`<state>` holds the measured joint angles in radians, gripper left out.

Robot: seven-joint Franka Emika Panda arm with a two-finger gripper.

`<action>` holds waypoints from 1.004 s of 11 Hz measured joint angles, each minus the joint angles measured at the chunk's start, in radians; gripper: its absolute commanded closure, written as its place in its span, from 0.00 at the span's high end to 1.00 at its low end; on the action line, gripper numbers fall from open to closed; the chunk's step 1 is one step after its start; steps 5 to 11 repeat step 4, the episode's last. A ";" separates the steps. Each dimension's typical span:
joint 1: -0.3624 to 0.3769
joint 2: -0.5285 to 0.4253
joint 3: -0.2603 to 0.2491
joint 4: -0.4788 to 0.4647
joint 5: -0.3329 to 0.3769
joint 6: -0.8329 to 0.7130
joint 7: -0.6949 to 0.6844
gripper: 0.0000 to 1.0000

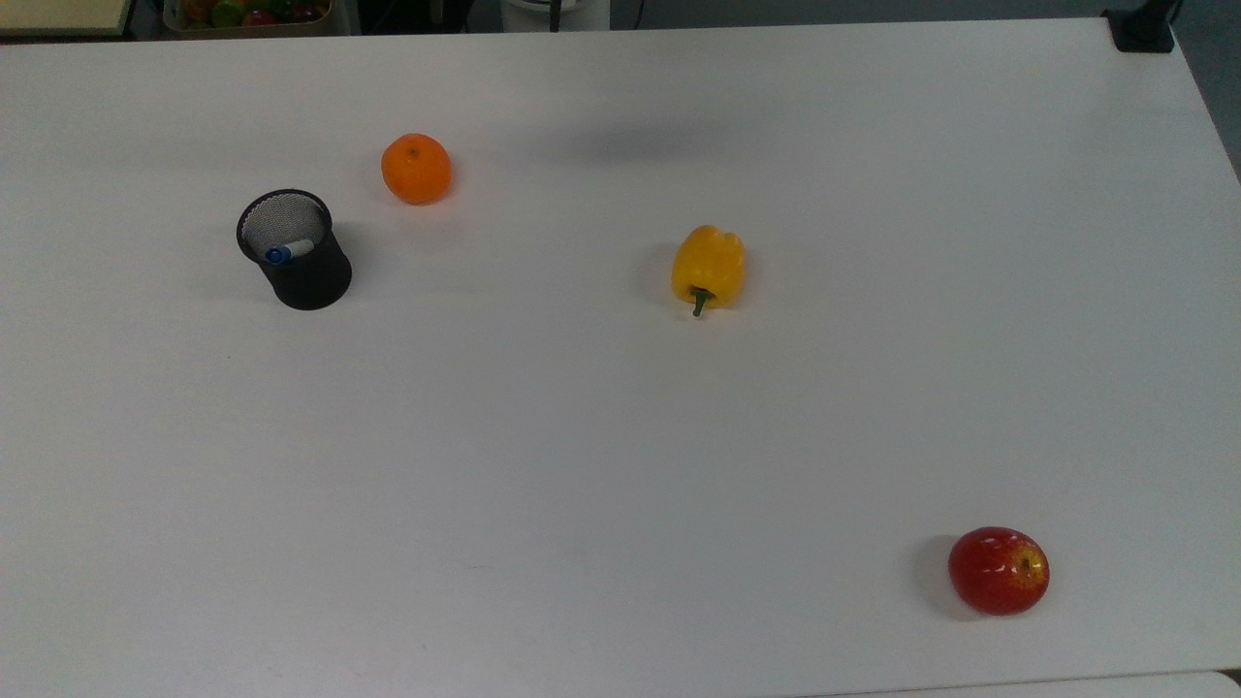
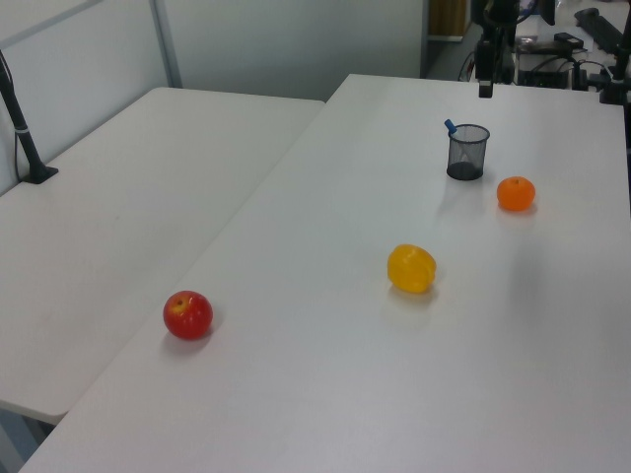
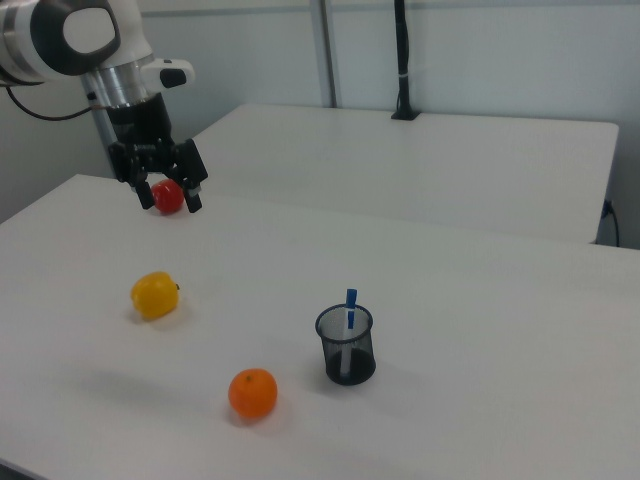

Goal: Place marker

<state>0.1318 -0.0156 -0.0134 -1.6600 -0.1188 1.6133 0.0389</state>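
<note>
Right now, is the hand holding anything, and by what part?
Nothing. The hand is open and empty, raised above the table; the marker stands in the black mesh cup.

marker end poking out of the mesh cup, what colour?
Blue, on the marker standing in the black mesh cup; clearest in the right view.

We see a black mesh pen cup (image 1: 294, 250) holding a white marker (image 1: 288, 252) with a blue cap, an orange (image 1: 416, 169), a yellow pepper (image 1: 709, 267) with a green stem, a red apple (image 1: 999, 570), and a white table (image 1: 582, 436).
</note>
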 measured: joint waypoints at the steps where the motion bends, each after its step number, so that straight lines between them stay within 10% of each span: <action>1: 0.000 0.015 0.000 0.015 0.000 0.000 0.000 1.00; 11: -0.001 0.072 -0.003 0.082 0.025 0.000 0.000 1.00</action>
